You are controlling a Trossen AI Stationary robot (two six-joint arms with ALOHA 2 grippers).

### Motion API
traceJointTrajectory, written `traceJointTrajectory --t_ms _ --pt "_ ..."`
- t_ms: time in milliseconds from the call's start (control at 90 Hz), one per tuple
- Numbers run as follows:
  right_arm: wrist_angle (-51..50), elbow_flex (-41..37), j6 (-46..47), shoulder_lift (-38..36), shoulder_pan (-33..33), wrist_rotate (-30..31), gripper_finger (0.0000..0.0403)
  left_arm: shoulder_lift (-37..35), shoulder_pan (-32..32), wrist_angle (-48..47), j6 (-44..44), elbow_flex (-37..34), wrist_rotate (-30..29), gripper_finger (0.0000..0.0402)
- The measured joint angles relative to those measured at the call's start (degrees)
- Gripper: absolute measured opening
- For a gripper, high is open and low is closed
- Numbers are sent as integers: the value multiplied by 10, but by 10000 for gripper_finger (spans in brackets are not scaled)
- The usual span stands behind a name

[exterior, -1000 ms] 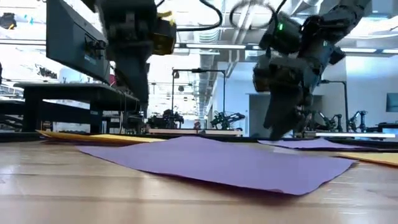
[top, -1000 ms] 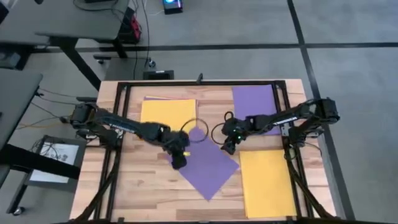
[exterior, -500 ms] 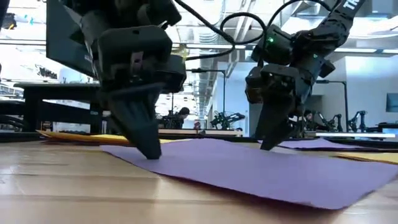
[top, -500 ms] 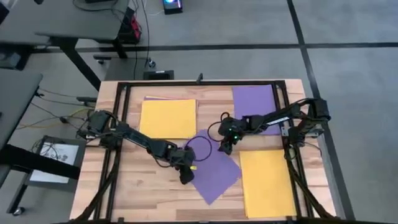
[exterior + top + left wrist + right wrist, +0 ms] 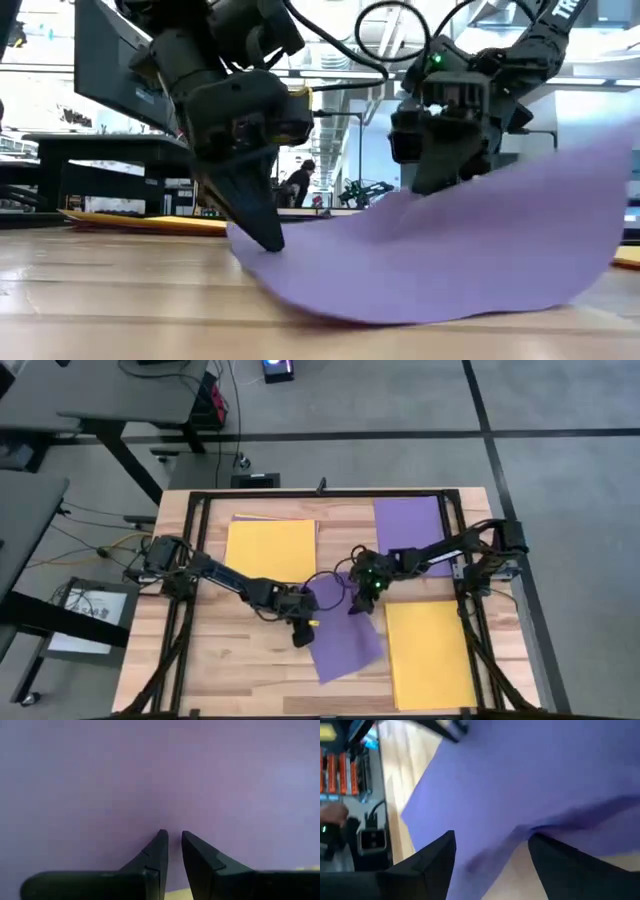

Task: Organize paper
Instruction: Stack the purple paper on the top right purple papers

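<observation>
A purple paper sheet lies askew at the table's middle. In the low view its right part curls up off the wood while its middle rests on the table. My left gripper stands shut on the sheet's left edge, fingers pointing down. My right gripper is open over the sheet's far part. Another purple sheet lies flat at the far right, a yellow one at the far left and another yellow one at the near right. My left gripper presses its shut fingertips down on the purple sheet near its left edge, coming from above. That edge stays flat on the table. My right gripper comes from above with spread fingers; one fingertip meets the sheet where a raised ridge begins. The sheet bows upward beyond it.
A black frame runs round the tabletop. Bare wood shows at the near left. Cables loop between the two grippers. Benches and other robot arms stand in the room behind the table.
My left gripper has gone down and toward the near edge, landing on the purple sheet's left edge. My right gripper has shifted slightly left and nearer. The sheet has turned about and slid nearer, and its right part has curled up off the table.
</observation>
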Motion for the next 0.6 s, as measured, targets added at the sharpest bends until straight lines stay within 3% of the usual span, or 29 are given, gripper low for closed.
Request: traceJointTrajectory --t_ms 333,467,600 --pt "79 1 143 -1 -2 -10 230 1 0 7 1 -1 -9 42" --pt "-24 2 207 -2 7 35 230 2 0 36 4 -1 -17 42" --pt "-116 4 200 -5 18 65 229 2 0 58 7 -1 -20 42"
